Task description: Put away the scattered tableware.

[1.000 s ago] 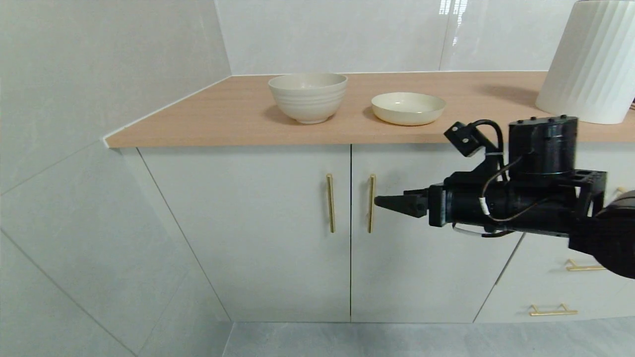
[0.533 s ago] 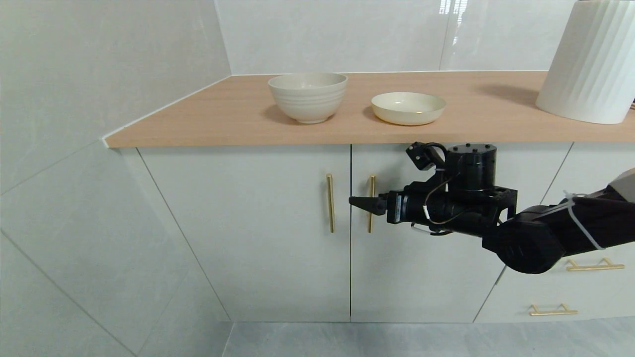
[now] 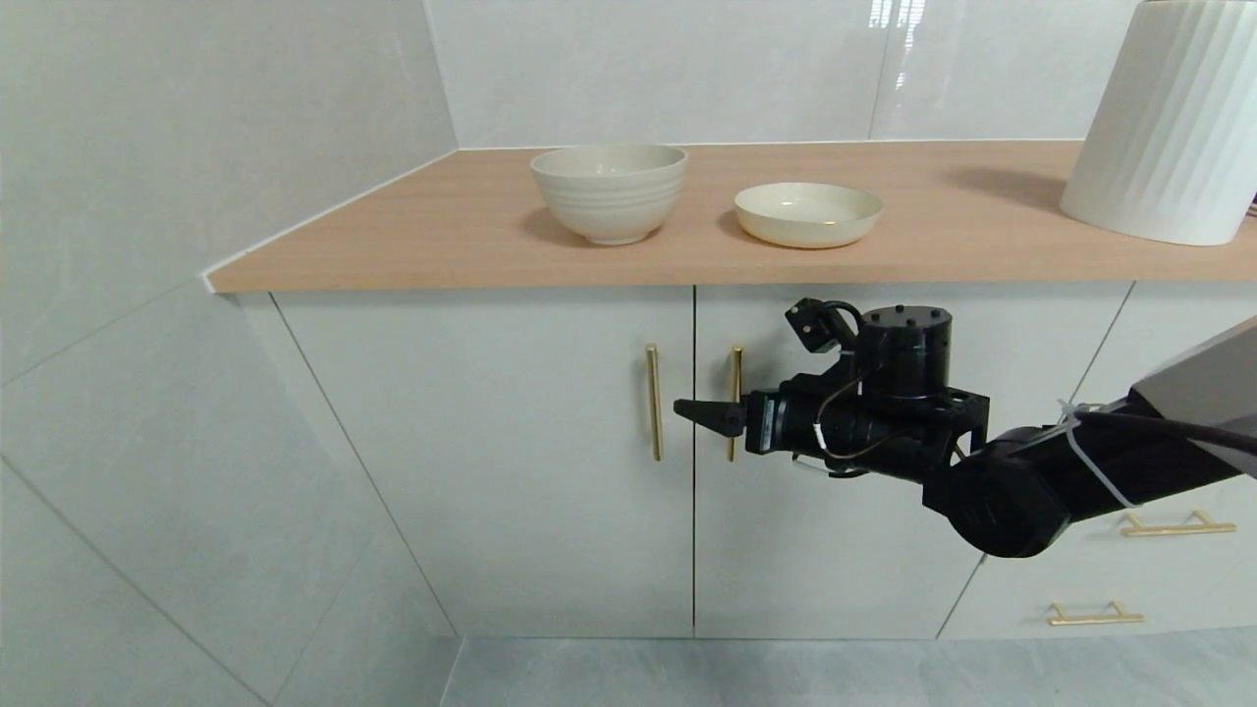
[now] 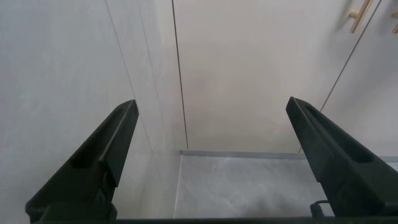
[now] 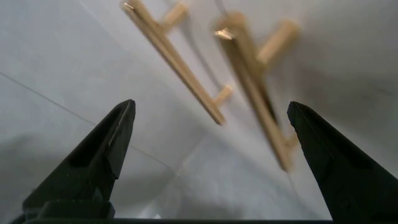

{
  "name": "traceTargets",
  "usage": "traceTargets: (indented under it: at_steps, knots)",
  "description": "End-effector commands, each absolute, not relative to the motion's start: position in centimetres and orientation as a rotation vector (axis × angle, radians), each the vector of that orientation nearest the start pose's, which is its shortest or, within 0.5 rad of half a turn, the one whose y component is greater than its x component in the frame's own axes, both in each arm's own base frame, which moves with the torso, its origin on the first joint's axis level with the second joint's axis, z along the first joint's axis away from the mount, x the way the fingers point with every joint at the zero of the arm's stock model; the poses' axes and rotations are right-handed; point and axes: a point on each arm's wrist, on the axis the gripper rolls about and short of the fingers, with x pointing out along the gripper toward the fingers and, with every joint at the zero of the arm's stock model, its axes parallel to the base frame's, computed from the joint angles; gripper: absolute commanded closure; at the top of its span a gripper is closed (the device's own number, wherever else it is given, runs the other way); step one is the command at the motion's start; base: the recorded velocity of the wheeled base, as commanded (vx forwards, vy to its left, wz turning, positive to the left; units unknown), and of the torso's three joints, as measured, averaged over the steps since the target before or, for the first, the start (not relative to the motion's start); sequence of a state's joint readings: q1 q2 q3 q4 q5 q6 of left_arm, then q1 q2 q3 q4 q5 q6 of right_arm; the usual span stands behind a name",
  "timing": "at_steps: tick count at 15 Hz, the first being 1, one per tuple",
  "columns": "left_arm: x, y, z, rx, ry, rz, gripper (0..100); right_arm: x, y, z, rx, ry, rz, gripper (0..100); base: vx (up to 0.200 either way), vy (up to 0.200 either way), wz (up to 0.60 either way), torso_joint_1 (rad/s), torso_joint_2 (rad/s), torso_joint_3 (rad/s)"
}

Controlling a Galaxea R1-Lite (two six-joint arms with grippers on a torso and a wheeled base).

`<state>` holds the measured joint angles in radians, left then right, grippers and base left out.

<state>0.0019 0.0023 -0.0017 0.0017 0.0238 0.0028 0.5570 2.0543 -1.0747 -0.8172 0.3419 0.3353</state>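
A ribbed beige bowl (image 3: 609, 191) and a shallow cream plate (image 3: 808, 213) stand side by side on the wooden countertop (image 3: 442, 236). Below them are two closed cabinet doors with upright gold handles (image 3: 654, 403) (image 3: 735, 401). My right gripper (image 3: 699, 412) is held level in front of the doors, its tip between the two handles. The right wrist view shows this gripper (image 5: 210, 107) open, with both gold handles (image 5: 177, 62) (image 5: 255, 93) lying beyond the gap. My left gripper (image 4: 211, 104) is open and empty, held back from the cabinet, facing the left door and the floor.
A tall white ribbed container (image 3: 1169, 118) stands at the counter's right end. Drawers with gold handles (image 3: 1174, 525) (image 3: 1095, 617) lie to the right of the doors. A tiled wall (image 3: 147, 295) closes off the left side. Grey floor (image 3: 786, 673) runs below.
My right arm has moved left and toward the cabinet. Its tip has gone from right of the right-hand handle to between the two handles. Bowl and plate have not moved.
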Motion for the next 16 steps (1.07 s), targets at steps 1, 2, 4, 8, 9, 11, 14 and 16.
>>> traceTargets:
  at_steps: [1, 2, 4, 8, 9, 11, 14, 16]
  knots:
    - [-2.3, 0.0, 7.6, 0.002, 0.003, 0.028, 0, 33.2, 22.4, 14.4, 0.304, 0.317, 0.876, 0, 0.000, 0.000, 0.00, 0.000, 0.00, 0.000]
    - [-2.3, 0.0, 7.6, 0.002, 0.002, 0.028, 0, 33.2, 22.4, 14.4, 0.310, 0.315, 0.878, 0, 0.000, 0.000, 0.00, 0.000, 0.00, 0.000]
    - [-2.3, 0.1, 7.6, 0.003, 0.003, 0.026, 0, 32.9, 22.4, 14.5, 0.325, 0.325, 0.881, 0, 0.000, 0.000, 0.00, 0.000, 0.00, 0.000]
    - [-2.3, 0.0, 7.6, 0.002, 0.003, 0.028, 0, 31.1, 22.3, 14.8, 0.330, 0.350, 0.908, 0, 0.000, 0.000, 0.00, 0.000, 0.00, 0.000]
    - [-2.3, 0.0, 7.6, 0.003, 0.003, 0.028, 0, 30.5, 22.3, 15.0, 0.329, 0.354, 0.917, 0, 0.000, 0.000, 0.00, 0.000, 0.00, 0.000]
    - [-2.3, 0.1, 7.6, 0.003, 0.003, 0.026, 0, 29.1, 21.9, 15.5, 0.325, 0.354, 0.932, 0, 0.000, 0.000, 0.00, 0.000, 0.00, 0.000]
    - [-2.3, 0.1, 7.6, 0.003, 0.003, 0.028, 0, 26.4, 20.6, 16.1, 0.325, 0.372, 1.046, 0, 0.000, 0.000, 0.00, 0.000, 0.00, 0.000]
    - [-2.3, 0.0, 7.6, 0.003, 0.003, 0.028, 0, 25.4, 20.2, 16.0, 0.322, 0.392, 1.090, 0, 0.000, 0.000, 0.00, 0.000, 0.00, 0.000]
